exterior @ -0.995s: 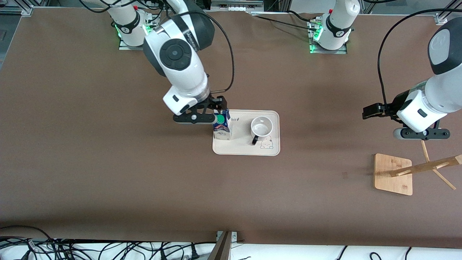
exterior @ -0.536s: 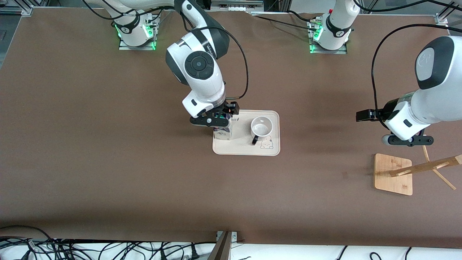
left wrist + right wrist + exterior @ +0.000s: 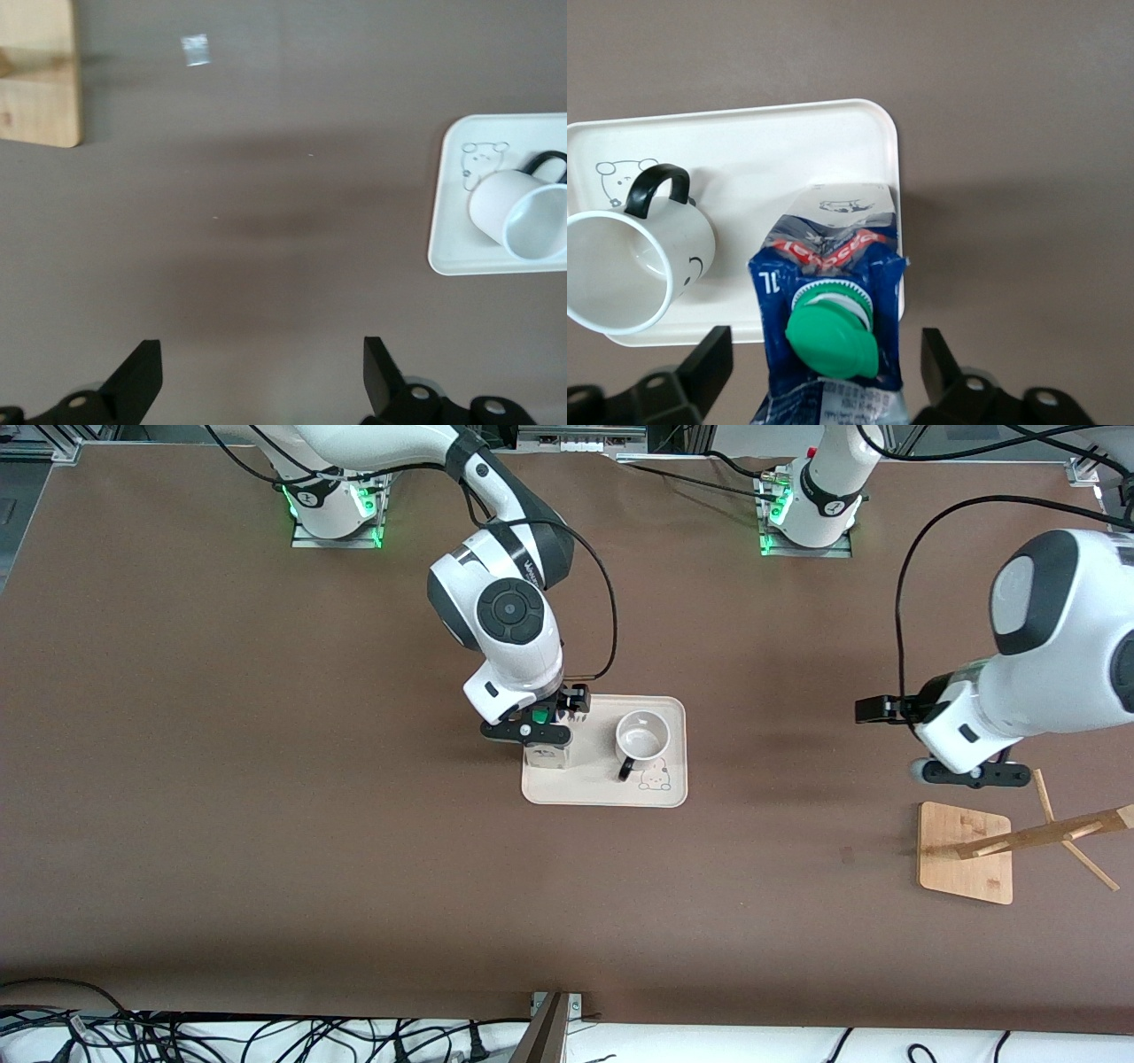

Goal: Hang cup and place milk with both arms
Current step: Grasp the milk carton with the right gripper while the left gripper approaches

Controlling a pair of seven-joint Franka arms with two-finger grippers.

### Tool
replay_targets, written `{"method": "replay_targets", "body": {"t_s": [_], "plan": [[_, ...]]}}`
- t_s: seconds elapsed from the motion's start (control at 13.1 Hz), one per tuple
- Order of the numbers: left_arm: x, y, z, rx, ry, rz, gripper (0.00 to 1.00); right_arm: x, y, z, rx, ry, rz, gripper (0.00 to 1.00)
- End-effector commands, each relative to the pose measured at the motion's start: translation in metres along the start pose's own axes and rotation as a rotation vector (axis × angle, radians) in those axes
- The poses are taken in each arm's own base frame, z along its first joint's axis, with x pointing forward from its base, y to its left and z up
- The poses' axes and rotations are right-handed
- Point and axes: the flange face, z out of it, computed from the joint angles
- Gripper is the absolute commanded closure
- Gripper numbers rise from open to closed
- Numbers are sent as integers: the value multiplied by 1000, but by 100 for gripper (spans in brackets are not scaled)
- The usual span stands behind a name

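Observation:
The milk (image 3: 546,755) stands on a cream tray (image 3: 594,790), at the tray's end toward the right arm. My right gripper (image 3: 539,731) is right over it, open. In the right wrist view the fingers (image 3: 712,359) stand either side of the milk's blue top and green cap (image 3: 832,337) without touching. The cup (image 3: 641,738) stands upright on the same tray, its black handle toward the front camera; it also shows in the right wrist view (image 3: 636,264). My left gripper (image 3: 971,772) is open and empty over bare table beside the wooden rack; the left wrist view shows its fingers (image 3: 142,376) wide apart.
A wooden cup rack (image 3: 966,852) with slanted pegs stands at the left arm's end of the table, nearer the front camera than the left gripper. Its base corner shows in the left wrist view (image 3: 35,80). The tray has a bear drawing (image 3: 655,779).
My right gripper has moved over the tray and come down around the milk's top. My left arm has shifted a little toward the tray.

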Motion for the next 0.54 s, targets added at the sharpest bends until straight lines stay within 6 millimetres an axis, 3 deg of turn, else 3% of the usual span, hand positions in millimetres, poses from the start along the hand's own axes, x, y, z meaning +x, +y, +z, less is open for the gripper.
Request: {"method": "replay_targets", "body": {"t_s": [0.0, 0.31, 0.46], "plan": [[1, 28, 7, 28, 15, 57, 0, -2, -1, -3, 7, 5, 16, 51], [4, 30, 20, 29, -10, 62, 0, 12, 17, -26, 13, 4, 20, 57], [4, 28, 24, 28, -25, 62, 0, 15, 36, -63, 0, -21, 8, 57]]}}
